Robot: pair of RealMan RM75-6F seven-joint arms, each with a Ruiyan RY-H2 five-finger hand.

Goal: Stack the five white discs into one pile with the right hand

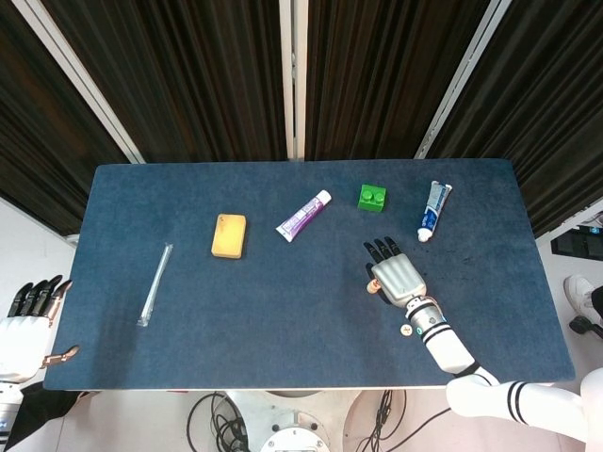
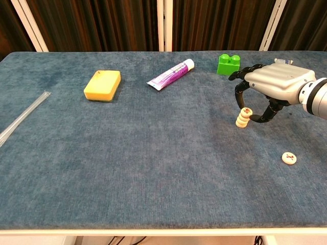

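The pile (image 2: 243,118) of white discs is taken as the landmark; it stands on the blue table (image 2: 153,168), toward the right side. How many discs are in it cannot be told exactly. The top disc (image 2: 247,111) carries a red mark and is seen tilted, pinched between a fingertip and the thumb of the right hand (image 2: 271,87), just at the top of the pile. The other fingers are arched above it, slightly apart. In the head view the right hand (image 1: 396,275) is seen from above, covering most of the pile (image 1: 371,288).

One loose disc (image 2: 289,158) lies flat on the table, to the right of the pile and nearer the front edge, well apart from it; it is also seen in the head view (image 1: 406,330).

A green brick (image 2: 229,65) is set behind the pile, toward the far edge. A purple tube (image 2: 171,74) lies behind and left of the pile. A yellow sponge (image 2: 102,85) lies far left of the pile. A clear straw (image 2: 23,118) lies farther left still, at the table's left side. A white-and-blue tube (image 1: 432,211) lies behind and right of the pile.

The left hand (image 1: 26,325) is held off the table's left front corner, well away from the pile, fingers extended side by side with nothing in them.
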